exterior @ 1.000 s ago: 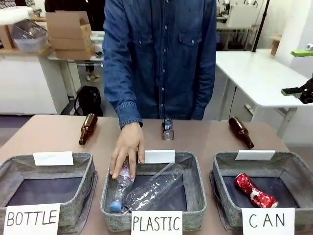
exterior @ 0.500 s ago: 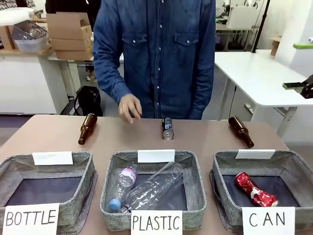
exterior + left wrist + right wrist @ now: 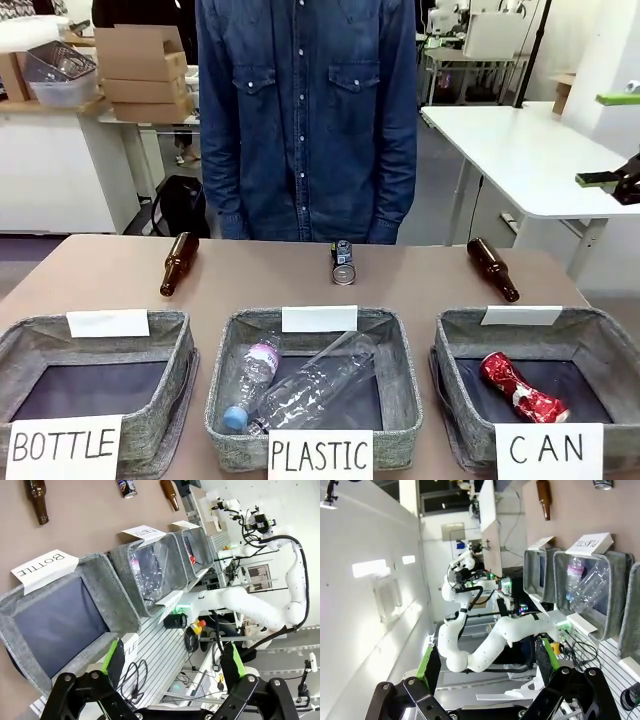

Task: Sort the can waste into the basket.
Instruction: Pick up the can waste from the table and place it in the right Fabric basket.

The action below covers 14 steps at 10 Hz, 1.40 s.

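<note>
The brown table (image 3: 90, 265) spans the front view; a person (image 3: 305, 120) in a blue denim shirt stands at its far side, arms down at the sides. Three grey fabric baskets sit in a row along the near edge. The BOTTLE basket (image 3: 170, 340) is at the robot's left, with its dark base showing; the PLASTIC basket (image 3: 395, 350) is in the middle; the CAN basket (image 3: 590, 322) is at the right, with a blank white tag on its far rim.

In the left wrist view the left gripper (image 3: 174, 660) has its green-padded fingers wide apart with nothing between them, the BOTTLE basket lying beyond them; the right gripper (image 3: 487, 664) likewise has its fingers spread and bare, off the table's near side.

Two clear plastic bottles (image 3: 310, 385) lie crossed in the PLASTIC basket. Two brown glass bottles lie on the table beyond the baskets, one (image 3: 179, 263) at the left, one (image 3: 493, 269) at the right.

The crushed red can (image 3: 522, 388) lies on the floor of the CAN basket. The dark can (image 3: 343, 263) lies on its side on the table between the brown bottles, just in front of the person, its silver end facing the camera.
</note>
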Each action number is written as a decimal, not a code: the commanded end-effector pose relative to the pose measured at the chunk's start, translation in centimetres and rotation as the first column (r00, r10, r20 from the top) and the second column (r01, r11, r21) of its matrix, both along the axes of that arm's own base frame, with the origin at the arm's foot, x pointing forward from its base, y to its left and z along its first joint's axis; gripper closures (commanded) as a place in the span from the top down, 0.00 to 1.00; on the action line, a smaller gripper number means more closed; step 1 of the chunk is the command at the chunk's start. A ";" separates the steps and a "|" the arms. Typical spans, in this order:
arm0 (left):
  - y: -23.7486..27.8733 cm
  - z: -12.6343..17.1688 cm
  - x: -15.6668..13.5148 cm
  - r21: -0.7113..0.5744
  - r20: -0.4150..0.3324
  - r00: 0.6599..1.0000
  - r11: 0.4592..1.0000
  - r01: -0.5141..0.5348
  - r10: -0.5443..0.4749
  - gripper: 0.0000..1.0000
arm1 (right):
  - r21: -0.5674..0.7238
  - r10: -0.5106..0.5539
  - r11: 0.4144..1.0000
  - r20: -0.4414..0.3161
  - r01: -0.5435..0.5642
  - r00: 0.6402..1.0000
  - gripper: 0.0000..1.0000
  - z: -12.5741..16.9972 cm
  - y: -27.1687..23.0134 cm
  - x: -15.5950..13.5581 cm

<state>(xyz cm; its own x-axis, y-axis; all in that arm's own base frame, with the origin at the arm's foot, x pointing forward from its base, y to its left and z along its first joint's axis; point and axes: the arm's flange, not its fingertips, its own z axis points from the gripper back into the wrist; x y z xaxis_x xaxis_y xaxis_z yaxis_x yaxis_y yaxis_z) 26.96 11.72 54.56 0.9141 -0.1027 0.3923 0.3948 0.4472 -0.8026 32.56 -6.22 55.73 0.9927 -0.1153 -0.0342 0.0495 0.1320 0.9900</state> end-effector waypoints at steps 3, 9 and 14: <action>0.2 0.0 -0.1 0.002 0.011 1.000 1.000 0.020 -0.020 1.00 | -0.006 0.012 1.000 0.015 -0.012 1.000 1.00 -0.2 -0.2 0.0; 0.2 0.0 -0.1 0.002 0.011 1.000 1.000 0.020 -0.020 1.00 | -0.624 0.049 0.775 0.219 0.101 0.975 1.00 -0.1 9.9 8.2; 0.2 0.0 -0.1 0.002 0.011 1.000 1.000 0.020 -0.020 1.00 | -0.724 -0.021 0.676 0.163 0.134 0.986 1.00 -0.2 12.1 8.5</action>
<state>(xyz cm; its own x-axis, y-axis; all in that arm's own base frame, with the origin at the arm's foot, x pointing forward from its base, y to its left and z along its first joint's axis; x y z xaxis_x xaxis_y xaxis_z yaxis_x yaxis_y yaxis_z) 27.01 11.79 54.44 0.9140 -0.1057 0.3917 0.3957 0.4448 -0.8035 40.44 4.24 56.12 0.9628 -0.0601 0.2634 -0.1403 0.7221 0.6774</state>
